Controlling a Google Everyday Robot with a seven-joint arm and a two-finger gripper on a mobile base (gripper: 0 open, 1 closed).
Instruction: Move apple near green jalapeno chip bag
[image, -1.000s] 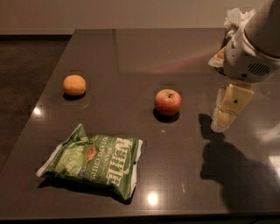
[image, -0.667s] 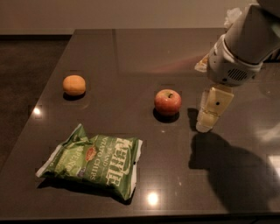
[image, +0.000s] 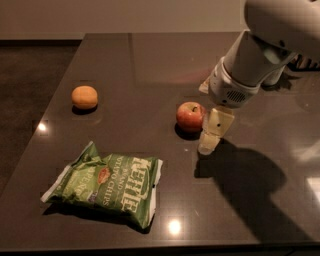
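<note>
The red apple (image: 190, 116) with yellowish patches and a dark stem sits on the dark table (image: 150, 65) near its middle. The green jalapeno chip bag (image: 106, 183) with white "Kettle" lettering lies flat at the front left, well apart from the apple. My gripper (image: 209, 142) hangs from the white arm just right of the apple, its cream tip low over the table and very close to the apple's right side.
A plain orange round fruit (image: 84, 97) sits at the left of the table. The white arm and its dark shadow cover the right side. The table's left edge and front edge are close to the bag.
The arm has swung left and down. The gripper has come from well right of the apple to right beside it. The apple, bag and orange fruit have not moved.
</note>
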